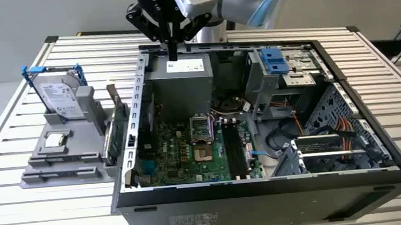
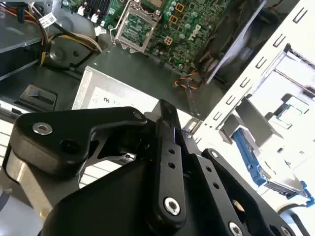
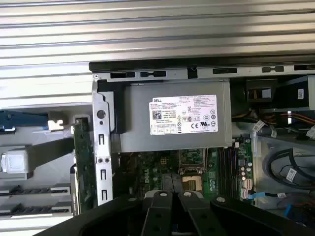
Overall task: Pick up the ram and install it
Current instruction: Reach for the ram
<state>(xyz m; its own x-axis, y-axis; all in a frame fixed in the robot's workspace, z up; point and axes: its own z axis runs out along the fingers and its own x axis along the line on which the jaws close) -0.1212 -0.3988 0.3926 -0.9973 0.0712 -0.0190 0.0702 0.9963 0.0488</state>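
My gripper hangs above the back edge of the open computer case, just over the grey power supply. Its black fingers point down and are pressed together with nothing between them. The motherboard lies on the case floor, with its long black memory slots beside the processor socket. In the first wrist view the gripper sits in front of the power supply, and the memory slots lie further in. The ram is in plain view.
On the exterior view's left, a grey holder carries a silver hard drive in a blue frame. A green card stands on edge against the case wall. Drive bays and cables fill the right side of the case. The table is slatted.
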